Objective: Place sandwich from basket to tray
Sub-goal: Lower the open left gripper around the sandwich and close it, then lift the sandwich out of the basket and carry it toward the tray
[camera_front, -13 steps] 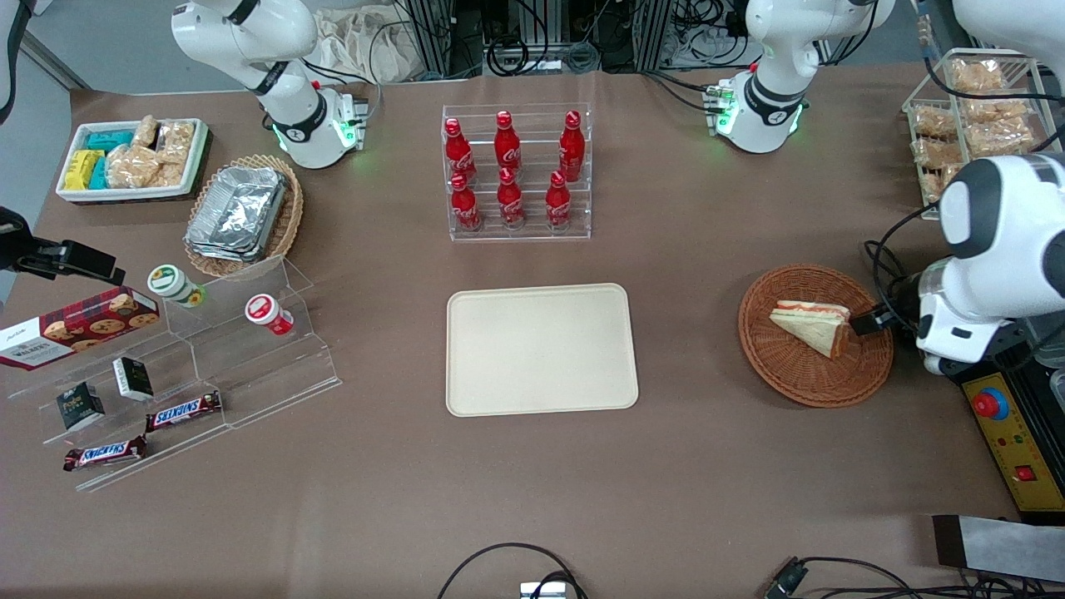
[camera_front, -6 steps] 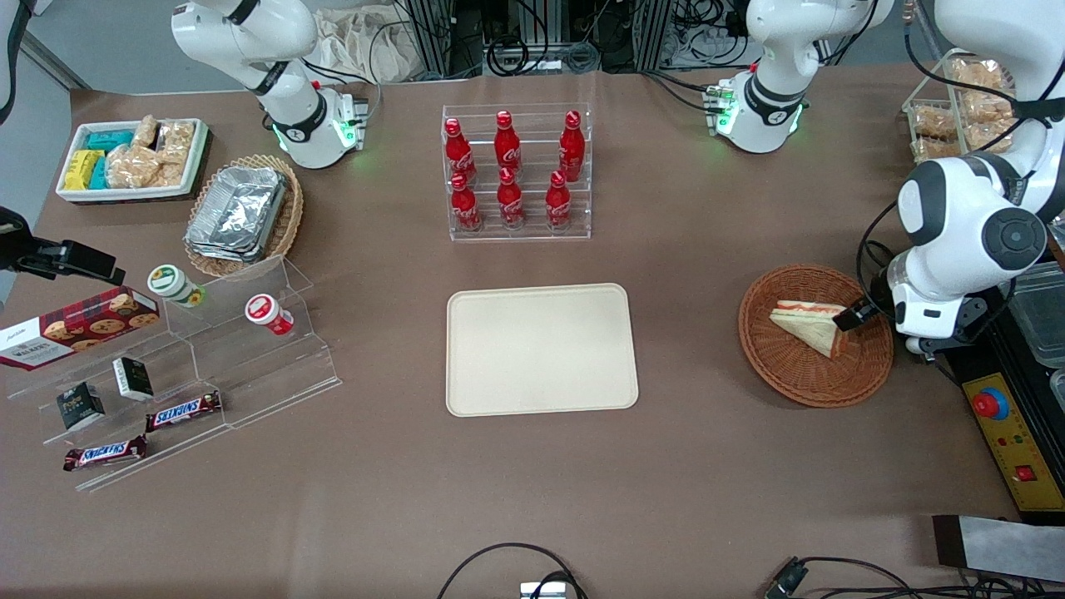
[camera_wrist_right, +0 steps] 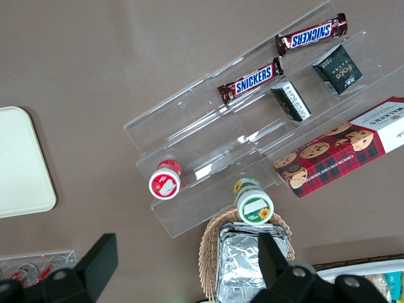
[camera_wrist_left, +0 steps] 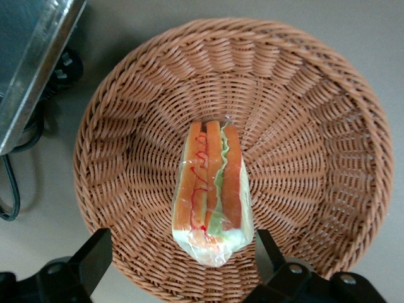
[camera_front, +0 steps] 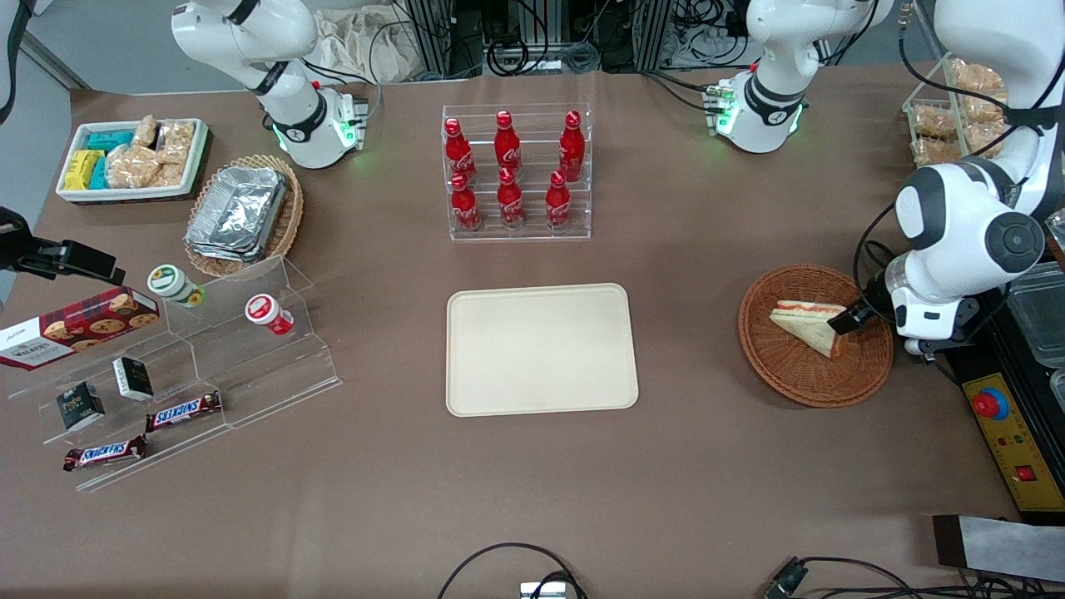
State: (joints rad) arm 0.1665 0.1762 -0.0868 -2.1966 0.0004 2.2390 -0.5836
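Descending toward sandwich [camera_wrist_left: 213, 192], open claw [camera_wrist_left: 180, 259].

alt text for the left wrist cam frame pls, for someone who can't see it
A wrapped triangular sandwich, its orange-red and pale green filling edge facing the camera, lies in a round reddish-brown wicker basket on a pale surface. The open gripper has one black finger on each side of the sandwich's near end, without touching it.
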